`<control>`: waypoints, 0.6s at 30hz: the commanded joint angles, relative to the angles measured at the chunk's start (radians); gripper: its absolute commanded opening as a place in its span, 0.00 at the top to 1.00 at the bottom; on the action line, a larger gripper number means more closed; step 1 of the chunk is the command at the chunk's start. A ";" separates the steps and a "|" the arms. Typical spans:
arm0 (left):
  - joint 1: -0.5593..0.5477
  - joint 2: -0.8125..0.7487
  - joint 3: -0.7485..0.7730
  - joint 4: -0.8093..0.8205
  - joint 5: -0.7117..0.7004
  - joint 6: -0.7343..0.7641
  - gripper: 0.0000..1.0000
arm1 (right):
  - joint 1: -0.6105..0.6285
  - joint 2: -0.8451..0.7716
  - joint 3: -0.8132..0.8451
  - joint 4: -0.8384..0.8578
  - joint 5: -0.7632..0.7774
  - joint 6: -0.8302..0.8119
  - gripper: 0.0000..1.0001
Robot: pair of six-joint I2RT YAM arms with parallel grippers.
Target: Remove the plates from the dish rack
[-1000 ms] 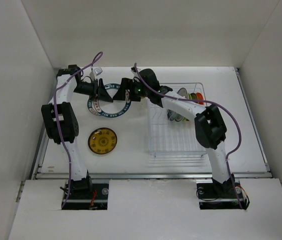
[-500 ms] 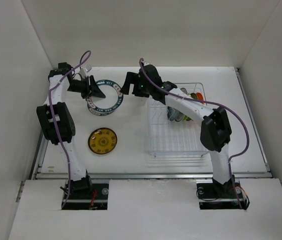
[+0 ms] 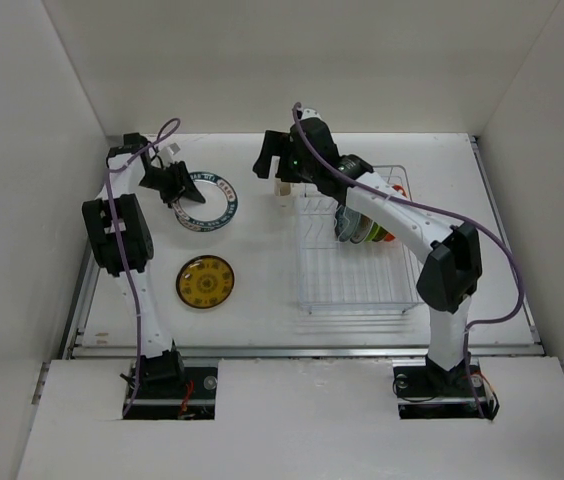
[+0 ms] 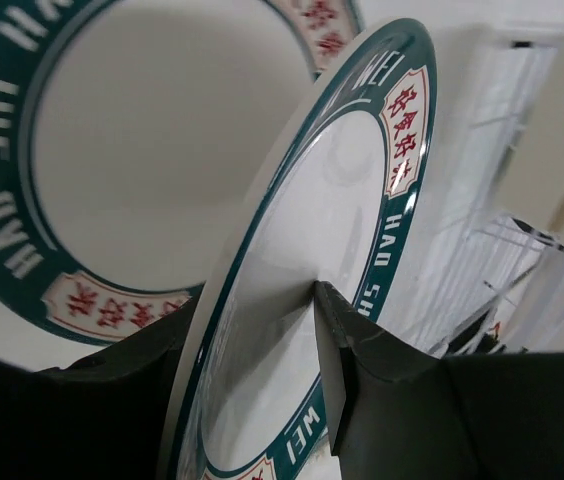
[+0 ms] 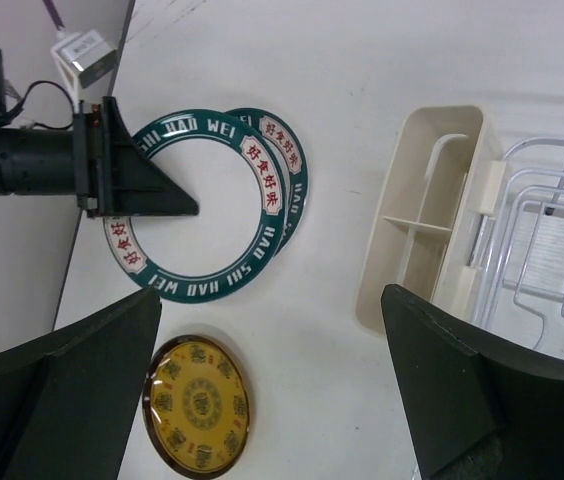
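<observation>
Clamps the rim of a teal-rimmed white plate (image 4: 302,250) between the left fingers (image 3: 187,190), tilted on edge over a second matching plate (image 4: 112,120) lying flat on the table (image 3: 262,310), far left. Holds the right fingers (image 3: 267,165) spread wide with nothing between them, above the table between those two plates and the cream cup (image 5: 412,230) on the wire dish rack (image 3: 352,290). Shows a yellow patterned plate (image 3: 205,282) flat on the table nearer the bases. Carries several upright plates (image 3: 362,230) in the rack's far ribs.
</observation>
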 commanded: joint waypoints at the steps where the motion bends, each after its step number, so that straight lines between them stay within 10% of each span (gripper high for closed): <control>1: 0.011 0.026 0.078 0.006 -0.075 -0.037 1.00 | 0.002 -0.055 -0.001 -0.005 0.005 -0.040 0.03; 7: 0.011 0.125 0.157 -0.057 -0.156 -0.023 0.77 | 0.011 -0.064 0.011 -0.005 -0.005 -0.059 0.03; 11: 0.011 0.143 0.180 -0.098 -0.200 -0.011 0.40 | 0.011 -0.073 0.011 -0.015 -0.015 -0.068 0.03; 12: 0.011 0.143 0.190 -0.115 -0.210 0.000 0.08 | 0.011 -0.073 0.011 -0.015 -0.015 -0.068 0.03; 18: -0.036 0.119 0.220 -0.177 -0.421 0.064 0.00 | 0.011 -0.110 0.011 -0.024 -0.025 -0.068 0.03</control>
